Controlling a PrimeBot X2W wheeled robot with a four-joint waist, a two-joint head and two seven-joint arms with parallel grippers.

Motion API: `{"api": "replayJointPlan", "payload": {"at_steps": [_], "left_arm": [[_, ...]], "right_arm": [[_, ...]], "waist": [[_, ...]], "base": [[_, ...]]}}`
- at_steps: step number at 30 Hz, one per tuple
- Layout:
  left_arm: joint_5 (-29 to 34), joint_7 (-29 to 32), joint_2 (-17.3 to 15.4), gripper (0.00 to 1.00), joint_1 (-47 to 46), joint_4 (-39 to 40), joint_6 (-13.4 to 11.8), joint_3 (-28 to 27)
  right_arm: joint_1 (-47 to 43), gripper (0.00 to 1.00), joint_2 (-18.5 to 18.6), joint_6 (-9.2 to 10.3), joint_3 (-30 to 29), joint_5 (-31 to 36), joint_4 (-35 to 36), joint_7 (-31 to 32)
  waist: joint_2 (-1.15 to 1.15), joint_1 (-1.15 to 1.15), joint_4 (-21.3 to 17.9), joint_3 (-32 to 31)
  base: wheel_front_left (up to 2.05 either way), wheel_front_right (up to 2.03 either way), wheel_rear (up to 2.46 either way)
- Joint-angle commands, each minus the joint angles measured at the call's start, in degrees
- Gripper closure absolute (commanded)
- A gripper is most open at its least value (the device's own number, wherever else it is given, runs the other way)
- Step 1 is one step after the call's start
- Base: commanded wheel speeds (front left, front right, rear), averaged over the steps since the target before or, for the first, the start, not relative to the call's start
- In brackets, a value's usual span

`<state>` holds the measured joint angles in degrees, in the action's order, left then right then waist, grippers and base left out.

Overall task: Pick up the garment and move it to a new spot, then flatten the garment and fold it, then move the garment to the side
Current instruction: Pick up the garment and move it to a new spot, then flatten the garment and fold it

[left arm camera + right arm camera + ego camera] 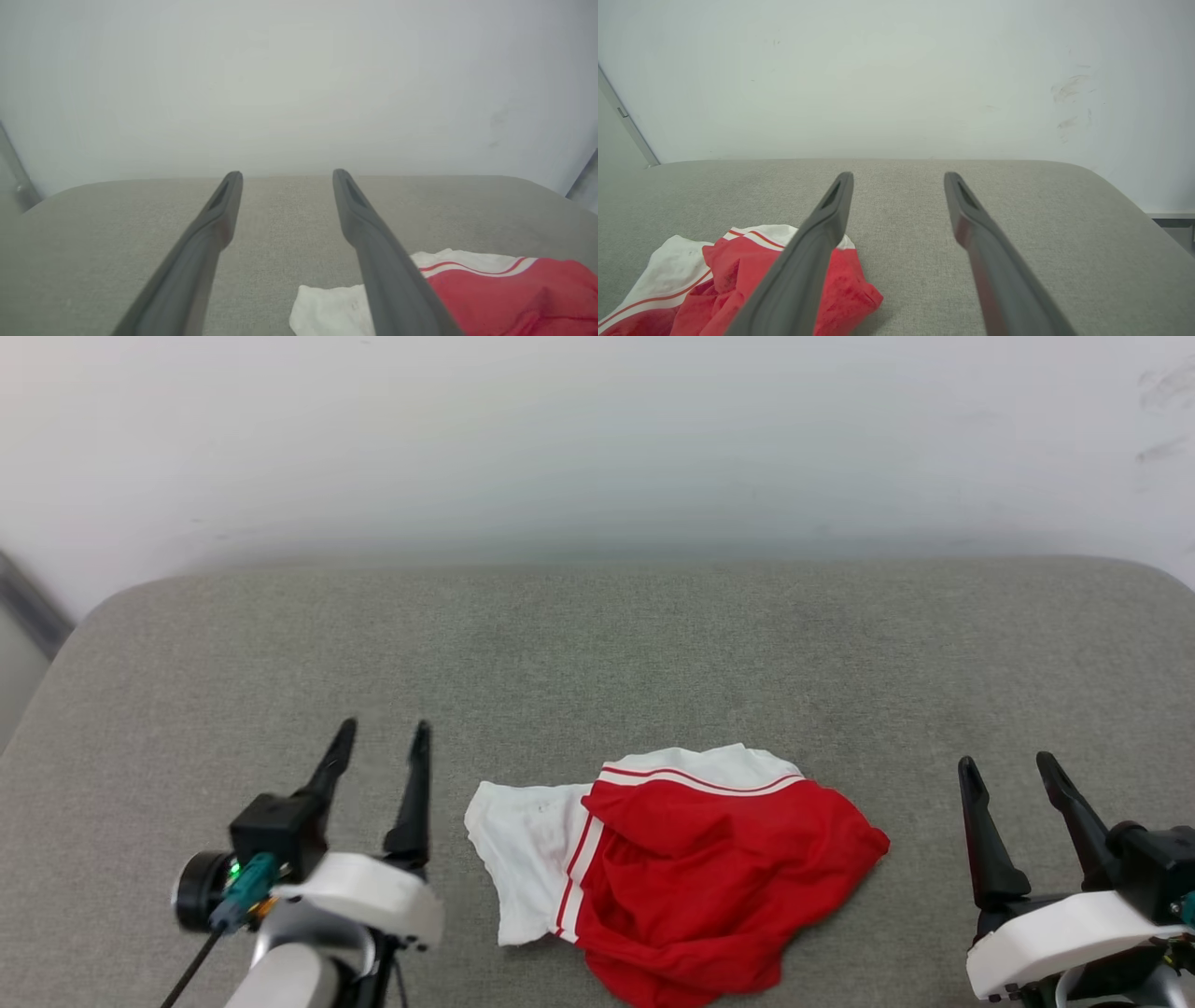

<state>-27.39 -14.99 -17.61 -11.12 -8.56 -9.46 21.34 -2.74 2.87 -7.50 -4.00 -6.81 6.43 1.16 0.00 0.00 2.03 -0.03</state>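
The garment (691, 868) lies crumpled in a heap near the front edge of the grey padded surface, red body bunched up with a white sleeve and red-and-white striped trim showing; its letters and numbers are hidden in the folds. My left gripper (385, 743) stands open to the garment's left, apart from it, nothing between its fingers. My right gripper (1010, 763) stands open to the garment's right, also apart. The left wrist view has the garment (504, 294) at lower right beyond the open left gripper (286, 175). The right wrist view has the garment (719, 275) at lower left beside the open right gripper (899, 176).
The grey padded surface (597, 653) stretches wide behind the garment, with rounded far corners. A pale wall (597, 439) rises right behind it. A dark strip (28, 607) runs down at the far left edge.
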Motion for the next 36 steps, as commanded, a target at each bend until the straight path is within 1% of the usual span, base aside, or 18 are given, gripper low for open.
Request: {"api": "replayJointPlan", "payload": {"at_steps": [1, 4, 8, 14, 21, 26, 31, 33, 36], "left_arm": [[0.3, -0.3, -0.1, 0.00, 0.8, 0.1, -0.3, -0.4], [0.8, -0.3, -0.8, 0.00, 3.0, 0.3, -0.1, -3.7], [1.8, -0.3, -1.6, 0.00, 5.7, 0.5, 0.7, -6.2], [3.0, -0.3, -1.4, 0.00, 7.9, 0.6, 1.9, -7.2], [4.1, -0.3, -0.5, 0.00, 6.7, 0.4, 3.0, -7.3], [4.7, -0.3, -0.3, 0.00, 5.9, 0.4, 3.8, -7.5], [5.5, -0.2, 0.7, 0.00, 4.5, 1.3, 4.5, -7.5], [5.7, -0.2, 1.0, 0.00, 3.6, 1.6, 5.2, -7.4], [6.5, -0.2, 1.5, 0.00, 2.2, 2.0, 6.0, -7.5]], "right_arm": [[-0.5, 0.00, 0.0, 0.02, -0.1, 0.1, 0.3, 0.2], [-1.0, 0.00, 0.0, 0.02, -0.3, 0.1, 0.5, 0.4], [-1.3, 0.00, 0.0, 0.02, -0.3, 0.1, 0.7, 0.7], [-1.4, 0.00, 0.0, 0.02, -0.5, 0.2, 1.2, 1.1], [-1.0, 0.00, 0.0, 0.02, -0.4, -0.2, 0.9, 1.0], [0.1, 0.00, 0.0, 0.02, -1.3, -0.9, -1.5, 1.2], [3.5, 0.00, 0.0, 0.02, -4.3, -1.2, -6.0, 2.0], [5.4, 0.00, 0.0, 0.02, -5.4, -0.1, -7.9, 3.2], [9.4, 0.00, 0.0, 0.02, -6.3, 0.7, -11.2, 7.8]], "waist": [[0.00, 0.00, 0.1, 0.0], [0.00, 0.00, 0.4, 0.0], [0.00, 0.00, 0.5, -0.3], [0.00, 0.00, 0.5, -0.4], [0.00, 0.00, 0.4, -0.3], [0.00, 0.00, 0.9, 0.4], [0.00, 0.00, 3.2, 2.4], [0.00, 0.00, 4.5, 3.7], [0.00, 0.00, 6.1, 5.6]], "base": [[0.00, 0.00, 0.00], [0.00, 0.00, 0.00], [0.00, 0.00, 0.00], [0.00, 0.00, 0.00], [0.00, 0.00, 0.00], [0.00, 0.00, 0.00], [0.00, 0.00, 0.00], [0.00, 0.00, 0.00], [0.00, 0.00, 0.00]]}}
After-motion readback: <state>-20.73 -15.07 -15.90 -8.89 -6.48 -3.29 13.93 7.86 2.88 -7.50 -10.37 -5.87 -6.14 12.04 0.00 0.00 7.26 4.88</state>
